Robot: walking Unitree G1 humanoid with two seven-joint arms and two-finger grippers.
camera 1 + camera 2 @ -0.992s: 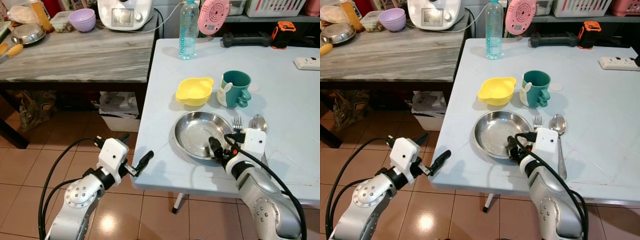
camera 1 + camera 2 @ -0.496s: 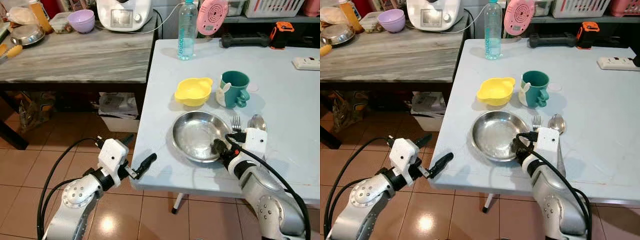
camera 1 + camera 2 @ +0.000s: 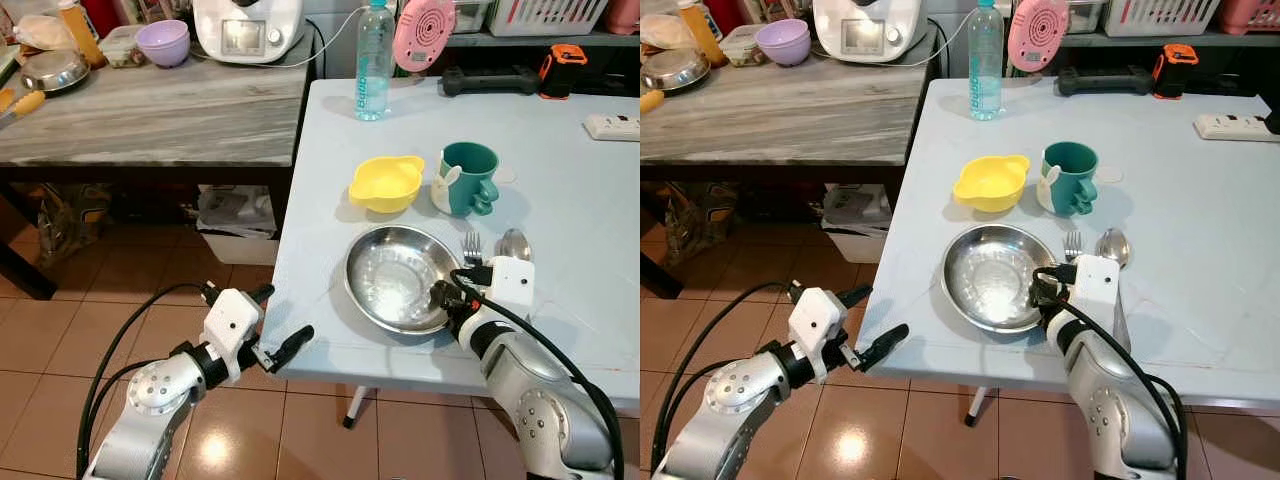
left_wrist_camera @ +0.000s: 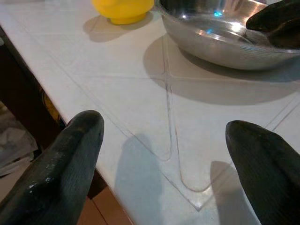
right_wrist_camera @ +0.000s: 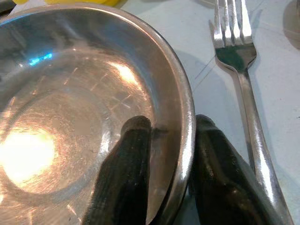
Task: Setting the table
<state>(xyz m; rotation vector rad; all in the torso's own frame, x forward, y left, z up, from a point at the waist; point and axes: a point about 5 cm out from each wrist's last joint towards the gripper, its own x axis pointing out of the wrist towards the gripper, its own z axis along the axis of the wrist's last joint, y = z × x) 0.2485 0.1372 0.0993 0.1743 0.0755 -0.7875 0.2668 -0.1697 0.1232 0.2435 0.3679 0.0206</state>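
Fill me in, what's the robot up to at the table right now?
It is setting a place on the pale blue table. The right gripper pinches the near rim of the steel plate, one jaw inside and one outside, with the plate tilted. A fork and spoon lie just right of the plate; a yellow bowl and green mug stand behind it. The left gripper hovers open at the table's near left corner, holding nothing.
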